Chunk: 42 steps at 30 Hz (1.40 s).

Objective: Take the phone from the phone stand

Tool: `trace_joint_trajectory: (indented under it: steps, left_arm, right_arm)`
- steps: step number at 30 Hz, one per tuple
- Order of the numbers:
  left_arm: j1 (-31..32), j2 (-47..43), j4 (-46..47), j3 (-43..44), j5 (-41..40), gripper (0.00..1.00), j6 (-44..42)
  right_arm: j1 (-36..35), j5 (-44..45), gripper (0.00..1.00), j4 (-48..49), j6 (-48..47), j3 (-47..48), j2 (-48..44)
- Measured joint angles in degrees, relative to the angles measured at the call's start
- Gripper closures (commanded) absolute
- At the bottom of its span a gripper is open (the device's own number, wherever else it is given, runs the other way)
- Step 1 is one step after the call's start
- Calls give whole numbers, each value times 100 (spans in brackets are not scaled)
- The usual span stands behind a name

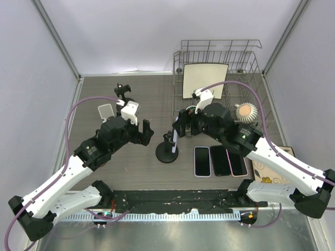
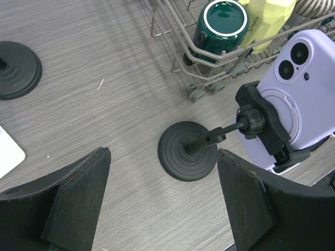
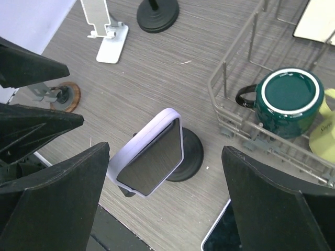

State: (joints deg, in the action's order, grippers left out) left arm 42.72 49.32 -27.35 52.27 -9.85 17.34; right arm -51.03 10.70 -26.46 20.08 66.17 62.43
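A lilac phone [image 1: 175, 137] sits clamped on a black phone stand [image 1: 167, 153] with a round base, mid-table. The left wrist view shows the phone's back [image 2: 306, 99], the stand's clamp [image 2: 264, 123] and the base [image 2: 188, 150]. The right wrist view shows its dark screen [image 3: 152, 159] tilted over the base [image 3: 192, 155]. My left gripper [image 1: 146, 131] [image 2: 162, 151] is open and empty, just left of the stand. My right gripper [image 1: 181, 127] [image 3: 165, 149] is open, its jaws spread either side of the phone and above it, not touching.
A wire dish rack [image 1: 220, 52] stands at the back right with a green mug [image 3: 289, 102] and a yellow cup [image 3: 324, 133]. Three phones [image 1: 220, 160] lie flat right of the stand. A white stand [image 1: 106, 111] and another black stand [image 1: 123, 90] are at the back left.
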Motion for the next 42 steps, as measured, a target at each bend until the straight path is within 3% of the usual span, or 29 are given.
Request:
trace_joint_trajectory:
  steps: [8,12,23,29,36,42]
  left_arm:
    - [0,-116,269,-210,157,13,-186]
    - [0,-133,321,-256,157,13,-264]
    - [0,-431,367,-549,247,10,-343]
    - [0,-588,439,-708,503,0,-544]
    - [0,-654,970,-1270,1174,0,-754]
    - [0,-472,1657,-1611,1744,0,-850]
  right_arm:
    - [-879,1189,11,-1034,509,876,728]
    - [-1257,1897,18,-1307,822,1045,1001]
    - [-1303,2638,33,-1300,1075,1045,1447]
    - [-1307,2603,61,-1202,1054,1043,1556]
    - [-1309,2520,86,-1113,774,1040,1517]
    - [-1309,2365,98,-776,393,741,1296]
